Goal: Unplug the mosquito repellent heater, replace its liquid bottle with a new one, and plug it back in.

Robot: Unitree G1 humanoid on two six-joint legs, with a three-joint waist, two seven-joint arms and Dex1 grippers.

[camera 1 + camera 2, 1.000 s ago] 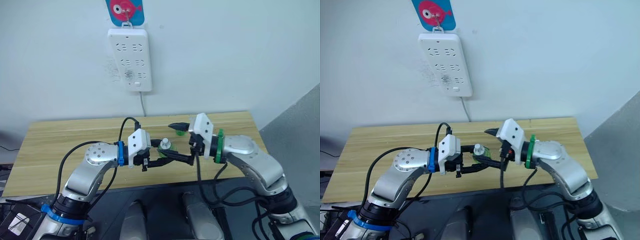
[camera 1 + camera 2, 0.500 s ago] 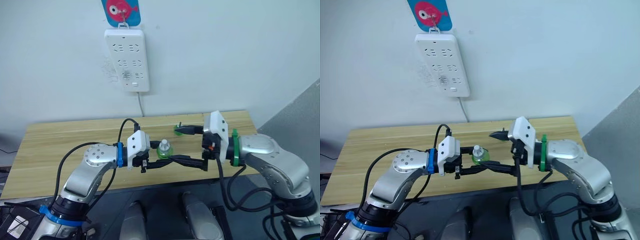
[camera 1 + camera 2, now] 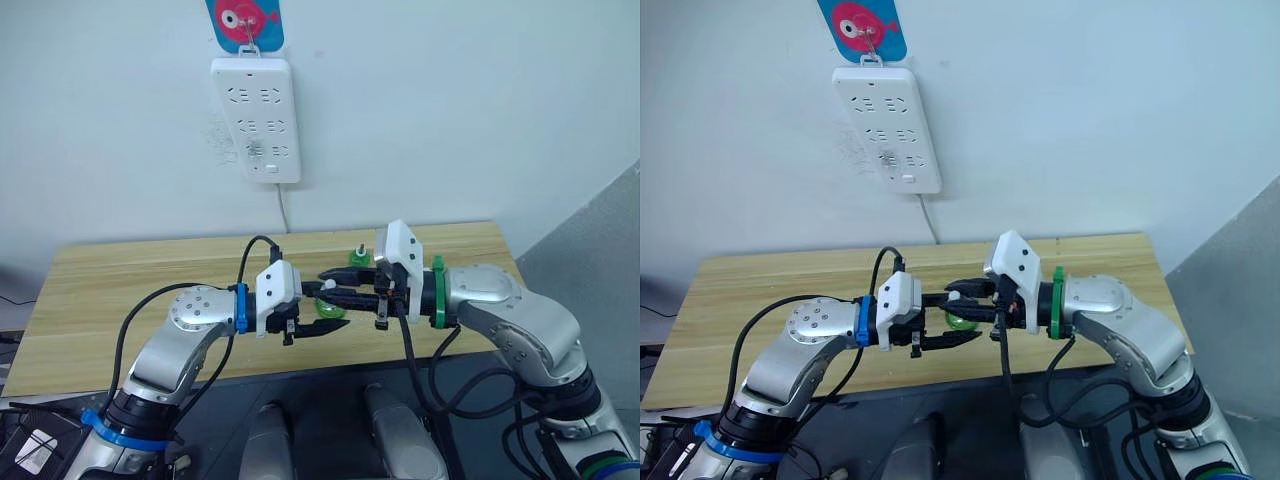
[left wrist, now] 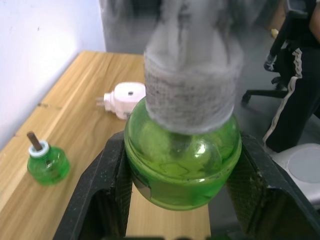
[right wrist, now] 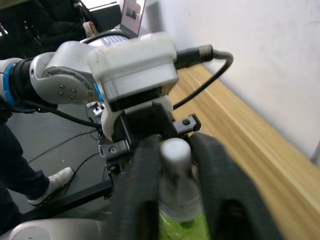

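Right gripper (image 3: pixel 335 289) returned, seemingly gripping (cap) new bottle (image 4: pixel 182 160).

You're in an office-like test room: a plain white wall (image 3: pixel 450 100) with a power strip (image 3: pixel 257 118) hung above a wooden table (image 3: pixel 110 290), and around the table an office chair (image 4: pixel 280 60) and an open laptop (image 5: pixel 131 15).
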